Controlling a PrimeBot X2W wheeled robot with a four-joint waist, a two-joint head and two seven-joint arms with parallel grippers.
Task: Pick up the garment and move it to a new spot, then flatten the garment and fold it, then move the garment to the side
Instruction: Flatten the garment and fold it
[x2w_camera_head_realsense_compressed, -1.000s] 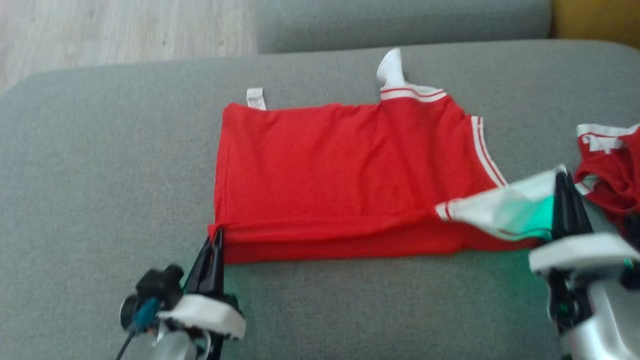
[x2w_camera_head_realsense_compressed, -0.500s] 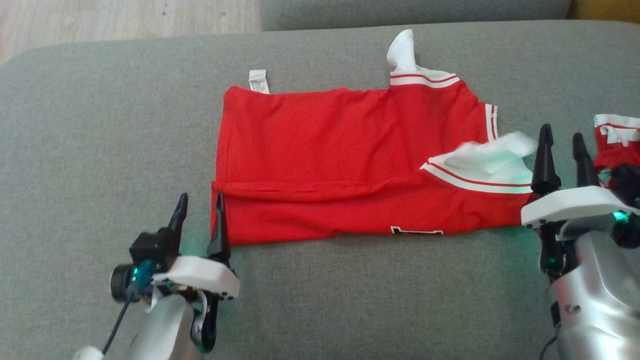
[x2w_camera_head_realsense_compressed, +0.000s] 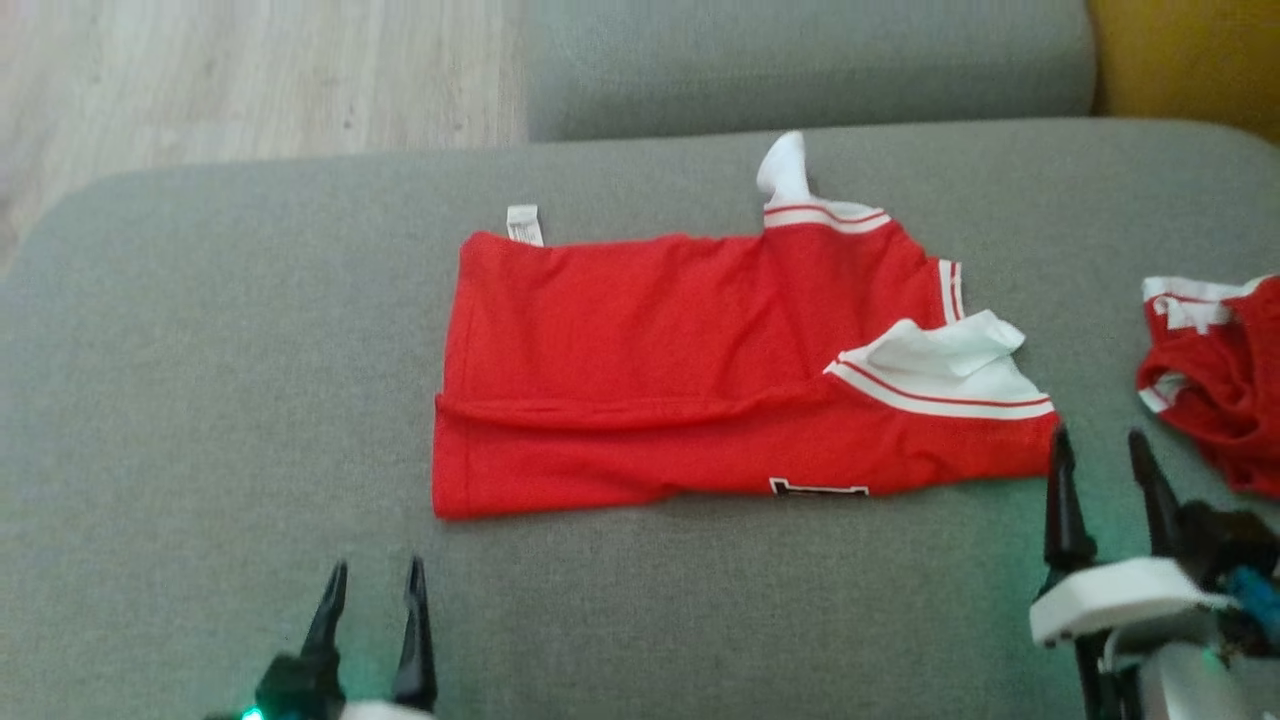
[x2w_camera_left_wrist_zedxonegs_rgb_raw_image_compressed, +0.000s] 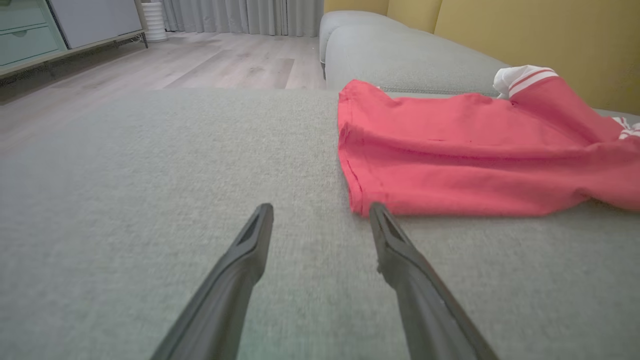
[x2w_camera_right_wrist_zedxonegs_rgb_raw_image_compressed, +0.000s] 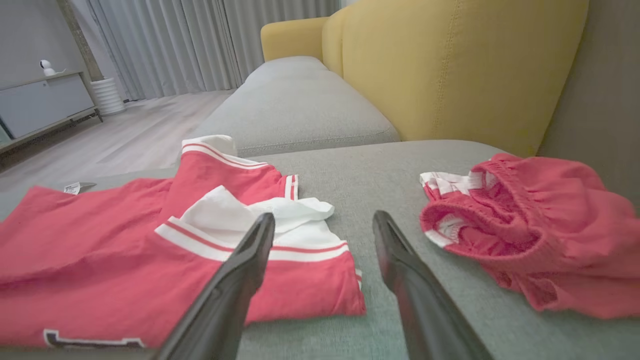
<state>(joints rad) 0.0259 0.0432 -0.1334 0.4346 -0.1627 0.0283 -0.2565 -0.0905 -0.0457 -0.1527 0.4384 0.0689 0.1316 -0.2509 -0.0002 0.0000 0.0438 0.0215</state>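
Garment, a red jersey with white striped trim (x2w_camera_head_realsense_compressed: 650, 350), lies half-folded on the grey fabric sofa cushion (x2w_camera_head_realsense_compressed: 200, 400). Left gripper (x2w_camera_head_realsense_compressed: 377, 566) and right gripper (x2w_camera_head_realsense_compressed: 1099, 434) sit empty, fingers apart, off its front corners. Next fold likely wants both corners pinched evenly, lifted together
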